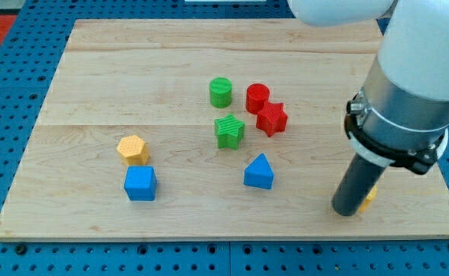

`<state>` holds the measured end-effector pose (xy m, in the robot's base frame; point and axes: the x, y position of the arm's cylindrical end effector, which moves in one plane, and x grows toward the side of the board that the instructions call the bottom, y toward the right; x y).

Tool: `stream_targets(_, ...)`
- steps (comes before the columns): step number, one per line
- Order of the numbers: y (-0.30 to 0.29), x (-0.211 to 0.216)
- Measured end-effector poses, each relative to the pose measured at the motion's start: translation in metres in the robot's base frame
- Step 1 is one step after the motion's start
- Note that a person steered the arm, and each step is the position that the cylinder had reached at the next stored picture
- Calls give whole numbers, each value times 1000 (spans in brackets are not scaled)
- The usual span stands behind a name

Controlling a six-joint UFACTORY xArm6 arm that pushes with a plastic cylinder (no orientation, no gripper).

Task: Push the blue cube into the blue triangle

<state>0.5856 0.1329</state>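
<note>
My tip point(347, 211) nearest, view's bottom right, beside yellow block point(368, 199); no pincer, bare rod. Blue cube point(140, 184) bottom left, well apart from blue triangle point(259, 172). Cube likely light, rigid, slides easily; push its left face centrally.

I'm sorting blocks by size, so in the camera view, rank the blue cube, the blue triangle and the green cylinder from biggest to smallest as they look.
1. blue cube
2. blue triangle, only slightly smaller, nearly a tie
3. green cylinder, which sits farther toward the view's top, so distance may shrink it
</note>
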Motion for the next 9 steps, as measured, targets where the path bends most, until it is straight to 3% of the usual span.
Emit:
stream_targets(1,-83,14)
stream_targets(2,-138,-8)
stream_targets(3,-139,-53)
stream_targets(4,-90,-65)
stream_targets(5,-4,-49)
stream_targets(6,-39,-38)
stream_targets(7,-120,-32)
stream_targets(8,-147,16)
stream_targets(9,-226,33)
